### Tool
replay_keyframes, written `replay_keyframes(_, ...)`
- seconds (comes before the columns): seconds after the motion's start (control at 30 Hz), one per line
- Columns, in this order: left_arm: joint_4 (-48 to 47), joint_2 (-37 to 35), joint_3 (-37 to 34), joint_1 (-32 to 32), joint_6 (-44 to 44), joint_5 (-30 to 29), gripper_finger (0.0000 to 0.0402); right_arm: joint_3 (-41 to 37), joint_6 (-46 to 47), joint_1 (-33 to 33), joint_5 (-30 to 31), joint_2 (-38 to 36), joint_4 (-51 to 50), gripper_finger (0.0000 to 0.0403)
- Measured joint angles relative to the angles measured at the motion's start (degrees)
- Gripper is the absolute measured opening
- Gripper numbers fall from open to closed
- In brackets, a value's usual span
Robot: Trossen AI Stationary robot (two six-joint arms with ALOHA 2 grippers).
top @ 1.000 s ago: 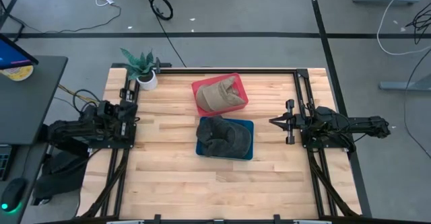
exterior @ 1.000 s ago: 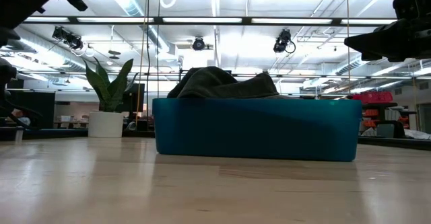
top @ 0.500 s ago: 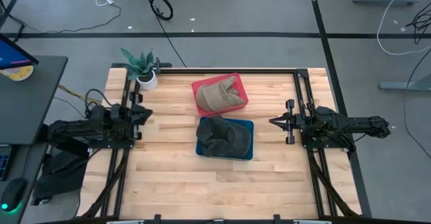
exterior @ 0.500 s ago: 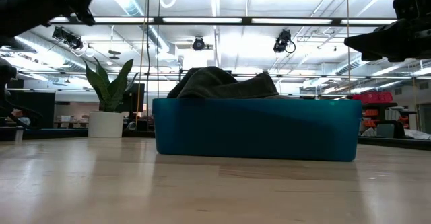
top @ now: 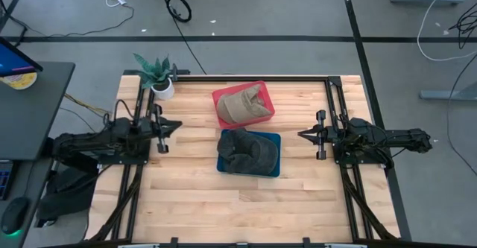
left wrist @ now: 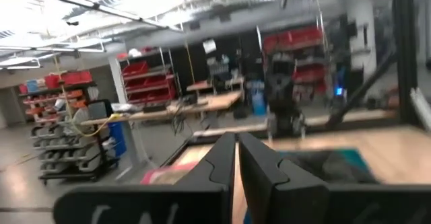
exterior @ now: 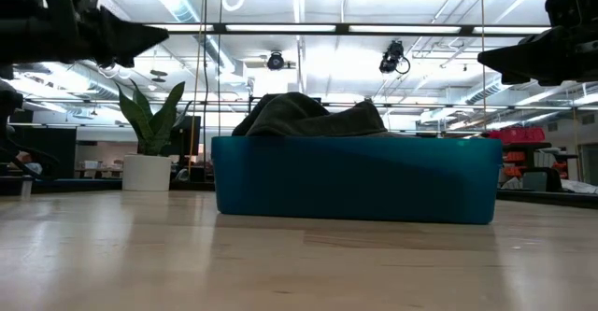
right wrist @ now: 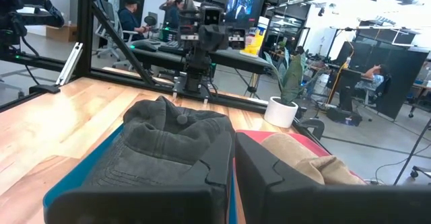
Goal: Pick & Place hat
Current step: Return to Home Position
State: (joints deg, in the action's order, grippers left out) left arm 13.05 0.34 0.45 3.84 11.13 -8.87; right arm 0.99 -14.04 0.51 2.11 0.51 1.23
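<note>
A dark grey hat point(top: 250, 150) lies crumpled in a blue bin point(top: 273, 170) at the table's middle, and its crown rises above the bin's rim point(exterior: 355, 141) in the low view. A tan hat point(top: 240, 106) lies in a red bin point(top: 217, 96) just beyond it. My left gripper point(top: 174, 126) is shut and hangs above the table left of the bins, pointing toward them. My right gripper point(top: 301, 135) is shut and hovers right of the blue bin. The right wrist view shows the grey hat point(right wrist: 161, 143) and the tan hat point(right wrist: 296, 160) side by side.
A potted plant point(top: 156, 77) stands at the table's far left corner. Black frame rails point(top: 253, 76) run along the far edge and both sides. Bare wood point(top: 238, 203) stretches between the blue bin and the near edge. People sit at desks in the room beyond point(right wrist: 128, 15).
My left arm has reached out from its resting place at the table's left edge toward the bins, its gripper travelling rightward and staying shut. The right arm and both hats have kept still.
</note>
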Motion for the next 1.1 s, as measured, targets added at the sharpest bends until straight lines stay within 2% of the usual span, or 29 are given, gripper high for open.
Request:
replay_keyframes(0.2, -5.6, 0.0, 0.0, 0.0, 4.3, 0.0, 0.0025, 0.0, 0.0, 0.0, 0.0, 0.0, 0.0, 0.0024)
replay_keyframes(0.5, -7.9, 0.0, 0.0, 0.0, 4.1, 0.2, 0.0025, 0.0, 0.0, 0.0, 0.0, 0.0, 0.0, 0.0024)
replay_keyframes(0.77, -10.7, 0.0, 0.0, 0.0, 5.9, 6.9, 0.0025, 0.0, 0.0, 0.0, 0.0, 0.0, 0.0, 0.0024)
replay_keyframes(1.1, -12.0, 0.5, 0.0, 0.2, 6.4, 6.8, 0.0025, 0.0, 0.0, 0.0, 0.0, 0.0, 0.0, 0.0024)
